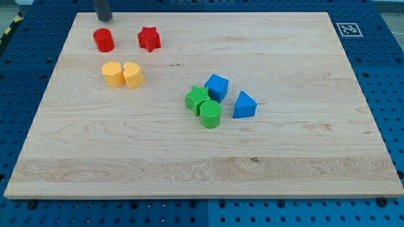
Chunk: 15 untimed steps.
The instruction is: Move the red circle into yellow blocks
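Table [265, 157]: pale wood, visible grain running left–right, smooth matt finish, small dark knot lower centre. Base under it [385, 75]: blue perforated sheet, looks like painted metal or plastic; cannot tell which. Red circle [103, 40], red star [149, 39], two yellow blocks [123, 74]: plastic-looking, matt, smooth faces. Green cylinder [211, 114] and green block [197, 98]: fine ribbed tops. Blue cube [216, 86], blue triangle [244, 105]: smooth, slight sheen. My tip [103, 18], upper left: dark, matt.
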Available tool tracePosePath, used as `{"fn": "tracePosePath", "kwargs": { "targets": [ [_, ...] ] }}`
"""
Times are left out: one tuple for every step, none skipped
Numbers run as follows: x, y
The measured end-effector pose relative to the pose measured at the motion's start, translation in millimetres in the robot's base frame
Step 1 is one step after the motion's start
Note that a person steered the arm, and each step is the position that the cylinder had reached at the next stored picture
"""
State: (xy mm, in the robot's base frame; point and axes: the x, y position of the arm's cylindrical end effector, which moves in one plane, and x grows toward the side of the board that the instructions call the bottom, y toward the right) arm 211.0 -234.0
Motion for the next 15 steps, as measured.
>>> {"fn": "tracePosePath", "kwargs": {
  "targets": [
    [15.9, -1.0],
    [16.3, -1.0],
    [27.2, -1.0],
    [34.3, -1.0],
    [38.3, -0.6],
    [50.3, -0.4],
    [64.3, 2.2],
    [70.1, 5.3],
    [70.1, 5.4],
    [76.6, 9.3],
    [78.1, 11.8],
    [78.1, 12.2],
    [84.7, 18.4],
    [84.7, 29.6],
    [88.3, 37.4]
  ]
}}
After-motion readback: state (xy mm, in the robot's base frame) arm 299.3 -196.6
